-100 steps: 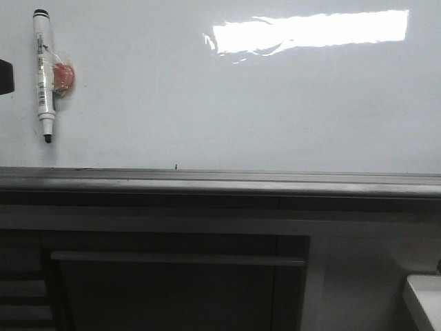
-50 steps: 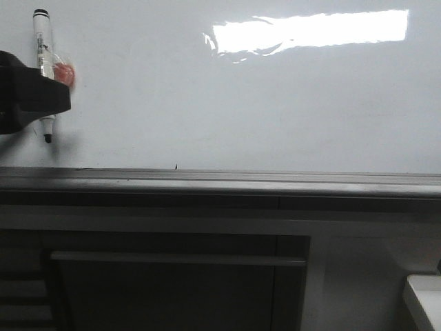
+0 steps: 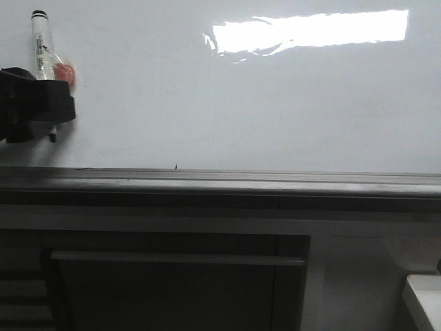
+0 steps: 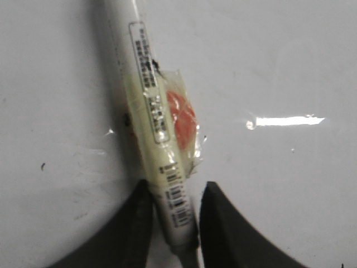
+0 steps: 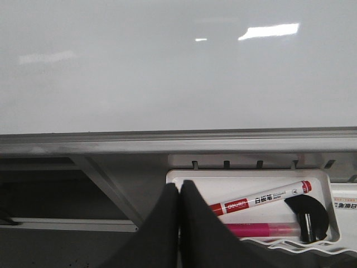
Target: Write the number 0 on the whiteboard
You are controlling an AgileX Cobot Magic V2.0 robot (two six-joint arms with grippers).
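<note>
The whiteboard [image 3: 241, 103] is glossy white with a bright glare patch, and no number 0 shows on it in any view. A white marker [image 3: 41, 48] hangs upright at the board's far left, taped to a red magnet [image 3: 65, 72]. My left gripper [image 3: 48, 107] covers the marker's lower half. In the left wrist view its jaws [image 4: 177, 187] are closed on the lower barrel of the marker [image 4: 148, 111], beside the magnet [image 4: 181, 114]. My right gripper [image 5: 179, 187] is shut and empty, low in front of the board's ledge.
A grey metal ledge [image 3: 220, 183] runs along the board's lower edge, with dark cabinet panels [image 3: 172, 283] below. A white tray [image 5: 251, 184] under the ledge holds a red-banded marker [image 5: 259, 200], a pink marker [image 5: 262, 229] and a black round piece [image 5: 307, 215].
My left gripper came in from the left edge and moved right onto the marker's lower half, which it now covers. The marker's tip has shifted slightly.
</note>
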